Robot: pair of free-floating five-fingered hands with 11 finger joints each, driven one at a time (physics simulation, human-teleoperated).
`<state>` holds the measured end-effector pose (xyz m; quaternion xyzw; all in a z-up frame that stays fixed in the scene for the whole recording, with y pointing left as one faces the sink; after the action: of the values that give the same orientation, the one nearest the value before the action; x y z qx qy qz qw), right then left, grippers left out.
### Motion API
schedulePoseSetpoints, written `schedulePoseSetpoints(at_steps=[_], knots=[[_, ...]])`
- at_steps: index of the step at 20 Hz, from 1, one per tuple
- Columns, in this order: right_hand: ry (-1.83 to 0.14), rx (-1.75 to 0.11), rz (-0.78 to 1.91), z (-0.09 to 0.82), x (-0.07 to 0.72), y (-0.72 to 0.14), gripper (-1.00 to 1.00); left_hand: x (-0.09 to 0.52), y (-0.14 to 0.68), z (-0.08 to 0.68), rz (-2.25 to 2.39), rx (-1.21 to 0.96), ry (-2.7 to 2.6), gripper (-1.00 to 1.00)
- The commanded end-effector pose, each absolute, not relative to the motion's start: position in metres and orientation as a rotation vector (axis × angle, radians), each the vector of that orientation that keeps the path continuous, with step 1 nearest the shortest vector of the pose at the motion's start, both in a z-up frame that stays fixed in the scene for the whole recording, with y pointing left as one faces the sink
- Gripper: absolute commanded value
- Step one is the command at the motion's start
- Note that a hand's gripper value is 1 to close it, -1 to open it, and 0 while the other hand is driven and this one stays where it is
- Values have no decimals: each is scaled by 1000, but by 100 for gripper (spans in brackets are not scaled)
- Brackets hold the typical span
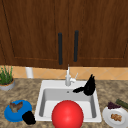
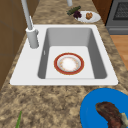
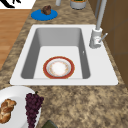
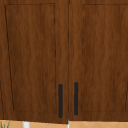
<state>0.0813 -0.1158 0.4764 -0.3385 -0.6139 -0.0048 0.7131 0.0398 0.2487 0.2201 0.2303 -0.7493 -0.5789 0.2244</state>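
the right hand (image 1: 89, 86) hangs over the back right part of the sink (image 1: 41, 93), just right of the faucet (image 1: 68, 77); one finger sticks out leftward toward the faucet's lever, the other fingers (image 1: 91, 79) point up, relaxed and grasping nothing. whether that finger touches the lever cannot be told. the left hand (image 1: 29, 117) floats low at the sink's front left corner beside the blue plate (image 1: 10, 113), a dark lump whose fingers cannot be made out.

the sink is a smooth white rectangular basin; in it sits a round dish, red at the rim, pale and whitish inside in the side views. the faucet is a grey metal tube on a stubby base. the blue plate carries a brown, lumpy piece of food (image 1: 15, 106). on the right, a white plate (image 1: 108, 117) holds a braided golden pastry (image 1: 116, 117) and dark purple grapes (image 1: 113, 105). the desk (image 1: 27, 91) is speckled brown stone. a potted green plant (image 1: 6, 77) stands far left. dark wooden cabinet doors (image 4: 35, 57) with slim black handles hang above.
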Motion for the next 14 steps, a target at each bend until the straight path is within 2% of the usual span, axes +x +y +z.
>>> schedulePoseSetpoints(at_steps=[1,14], knots=[[-1329,-751,-101,490,81,-108,-100,40,249,220,-1597,635,-2068,0],[-1239,-777,-240,542,81,-84,-100,40,249,220,-1597,635,-2068,0]])
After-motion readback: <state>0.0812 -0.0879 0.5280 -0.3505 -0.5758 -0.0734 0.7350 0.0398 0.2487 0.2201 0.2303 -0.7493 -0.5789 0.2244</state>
